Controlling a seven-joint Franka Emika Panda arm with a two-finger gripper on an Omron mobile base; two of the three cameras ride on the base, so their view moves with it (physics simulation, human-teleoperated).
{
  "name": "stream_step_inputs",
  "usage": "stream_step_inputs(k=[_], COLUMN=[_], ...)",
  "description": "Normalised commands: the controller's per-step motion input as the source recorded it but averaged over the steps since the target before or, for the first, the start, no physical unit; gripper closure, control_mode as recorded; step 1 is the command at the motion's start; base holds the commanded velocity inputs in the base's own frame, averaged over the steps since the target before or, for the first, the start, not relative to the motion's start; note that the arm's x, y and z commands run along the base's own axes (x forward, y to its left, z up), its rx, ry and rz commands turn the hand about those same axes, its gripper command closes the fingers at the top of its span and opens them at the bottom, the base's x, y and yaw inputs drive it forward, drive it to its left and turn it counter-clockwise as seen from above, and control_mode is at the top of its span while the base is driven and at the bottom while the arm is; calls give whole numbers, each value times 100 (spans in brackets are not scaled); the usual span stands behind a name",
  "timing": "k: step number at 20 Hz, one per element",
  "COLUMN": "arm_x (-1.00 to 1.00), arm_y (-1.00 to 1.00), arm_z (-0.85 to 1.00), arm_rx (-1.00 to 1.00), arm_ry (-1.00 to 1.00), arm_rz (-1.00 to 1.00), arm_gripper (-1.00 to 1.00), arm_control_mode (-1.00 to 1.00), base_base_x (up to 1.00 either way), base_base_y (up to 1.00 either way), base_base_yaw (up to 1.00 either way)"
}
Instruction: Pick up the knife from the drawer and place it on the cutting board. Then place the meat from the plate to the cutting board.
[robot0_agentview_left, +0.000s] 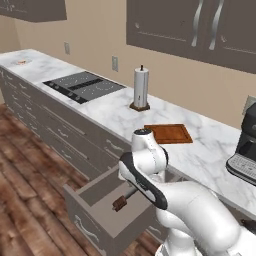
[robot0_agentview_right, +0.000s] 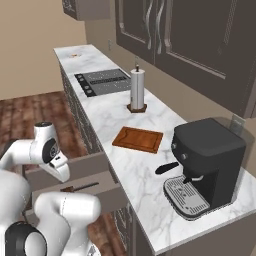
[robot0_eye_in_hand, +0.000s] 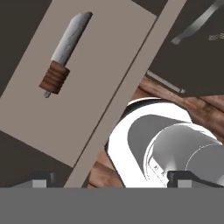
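Observation:
The taupe drawer (robot0_agentview_left: 95, 222) stands pulled out below the counter, also seen from the other side as the drawer (robot0_agentview_right: 70, 172). Inside lies the knife (robot0_eye_in_hand: 65, 50), grey blade and brown ribbed handle, flat on the drawer floor (robot0_eye_in_hand: 92, 96). Its handle (robot0_agentview_left: 120, 203) pokes out from behind my arm. My gripper (robot0_eye_in_hand: 111, 181) hovers above the drawer, open, with nothing between its fingertips and the knife far off to the upper left. The reddish-brown cutting board (robot0_agentview_left: 169, 133) lies bare on the marble counter, also visible as the board (robot0_agentview_right: 138, 138). The meat (robot0_agentview_left: 22, 62) is a tiny orange speck at the counter's far end; the plate under it blends into the marble.
A paper towel holder (robot0_agentview_left: 141, 87) stands behind the board, with a black cooktop (robot0_agentview_left: 82, 86) to its left. A black coffee machine (robot0_agentview_right: 205, 160) sits to the right of the board. Wall cabinets (robot0_agentview_left: 195, 25) hang above. The floor is wood (robot0_agentview_left: 30, 200).

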Motion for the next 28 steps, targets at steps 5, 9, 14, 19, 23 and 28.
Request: stream_step_inputs(k=[5,9,14,19,23,28], arm_x=[49,47,40,35,20,0], arm_y=[22,27,20,3,0,0], arm_z=[-14,-21,-35,-44,-42,-36], arm_rx=[-11,-3,0,-1,0,0], arm_ry=[7,0,1,1,0,-2], arm_rz=[0,0,-3,-13,-16,-24], arm_gripper=[-100,-100,-100,-100,-100,-100], arm_control_mode=[-100,-100,-100,-100,-100,-100], base_base_x=[0,0,0,0,0,0], base_base_y=[0,0,0,0,0,0], base_base_yaw=[0,0,0,0,0,0])
